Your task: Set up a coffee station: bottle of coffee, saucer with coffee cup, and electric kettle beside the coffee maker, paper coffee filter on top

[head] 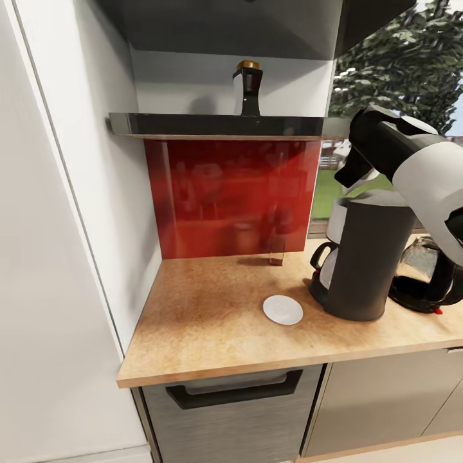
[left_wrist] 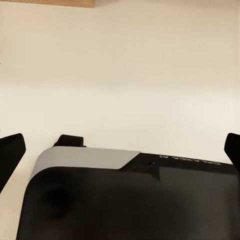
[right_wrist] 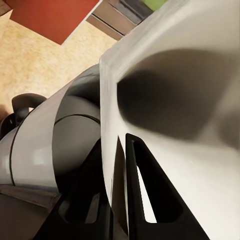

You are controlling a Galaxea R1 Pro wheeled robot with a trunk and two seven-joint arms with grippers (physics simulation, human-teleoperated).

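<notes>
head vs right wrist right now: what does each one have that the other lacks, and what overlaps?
Head view alone: bottle of coffee on the kitchen shelf, saucer, electric kettle.
Right wrist alone: right gripper shut on the paper coffee filter, seen up close.
Both: coffee maker, kitchen countertop, red backsplash.

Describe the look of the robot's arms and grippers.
The right arm has glossy white rounded shells joined by black segments. The right gripper has two slim black tapering fingers with slotted cut-outs. The left gripper's black fingertips flank a black body with a grey panel.
</notes>
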